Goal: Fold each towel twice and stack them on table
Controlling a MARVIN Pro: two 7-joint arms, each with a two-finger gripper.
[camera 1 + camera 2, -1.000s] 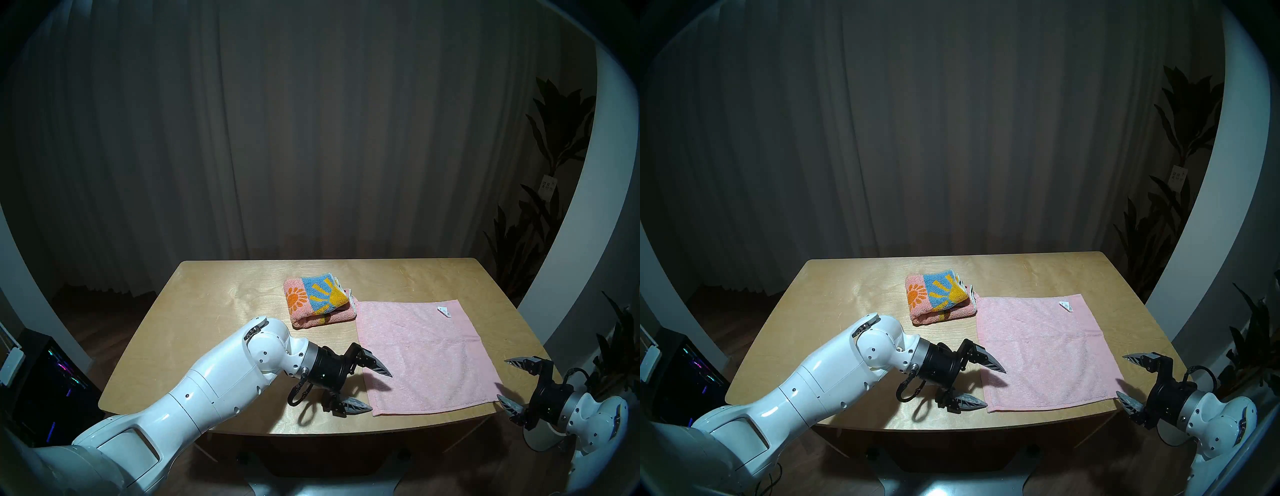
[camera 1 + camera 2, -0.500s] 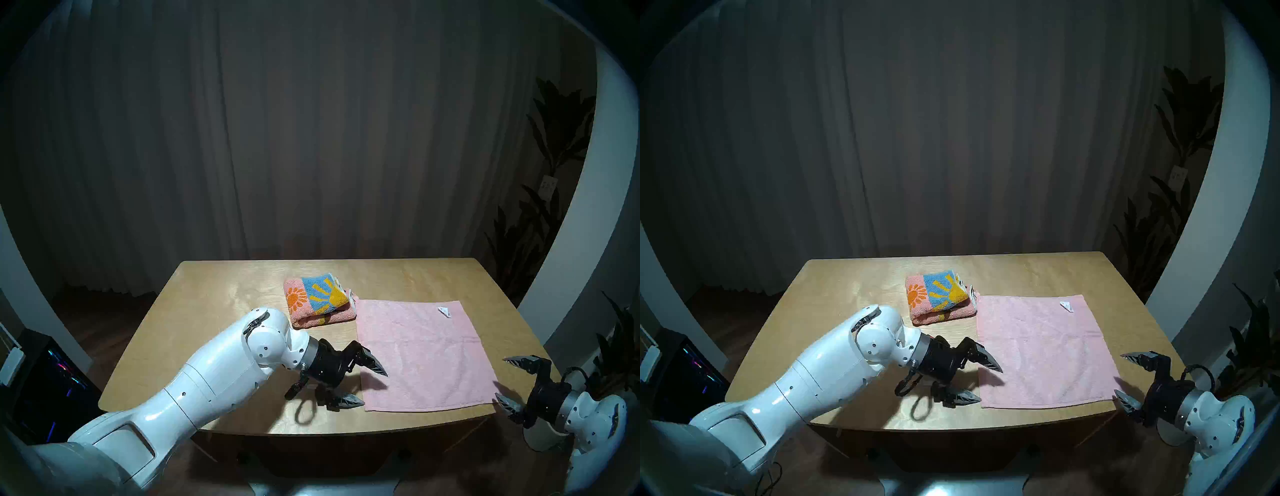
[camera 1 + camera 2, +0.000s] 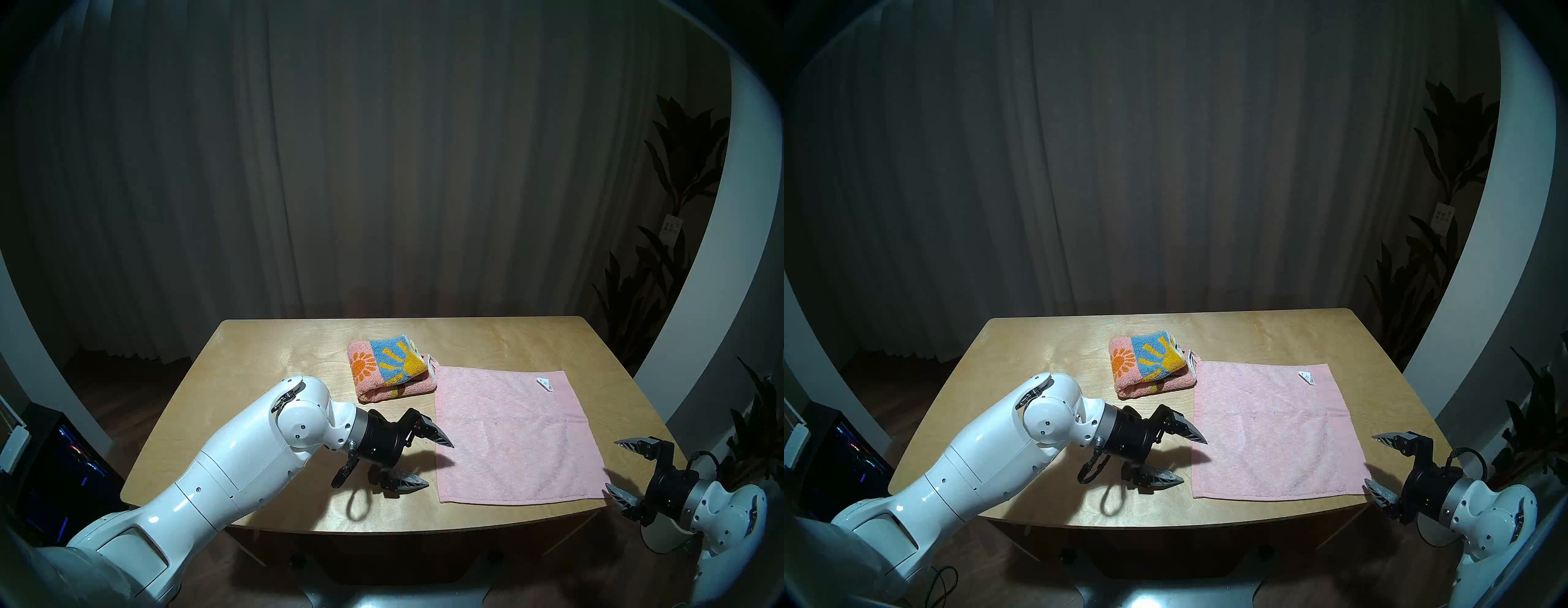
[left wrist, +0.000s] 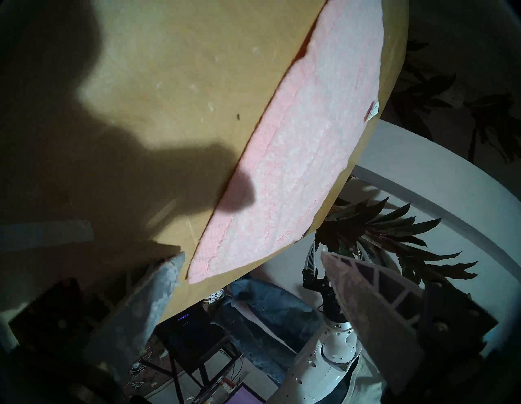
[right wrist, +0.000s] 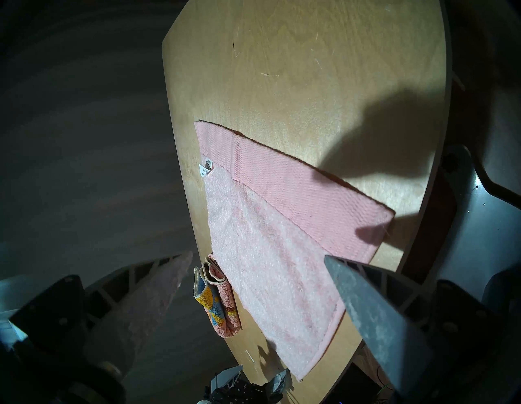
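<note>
A plain pink towel (image 3: 513,433) (image 3: 1272,433) lies flat and unfolded on the right half of the plywood table (image 3: 263,382), its white tag (image 3: 544,383) at the far right corner. A folded sunflower towel (image 3: 388,369) (image 3: 1149,365) sits just left of its far left corner. My left gripper (image 3: 440,463) (image 3: 1194,460) hovers open just left of the pink towel's left edge (image 4: 296,158), holding nothing. My right gripper (image 3: 611,464) (image 3: 1369,459) is open at the towel's near right corner (image 5: 282,254), also empty.
Dark potted plants (image 3: 679,178) stand right of the table, close to my right arm. A dark computer case (image 3: 63,467) sits on the floor at the left. A grey curtain hangs behind the table.
My left gripper has pulled back to the left, off the pink towel's near left corner. That corner has shifted slightly left. The right gripper has barely moved.
</note>
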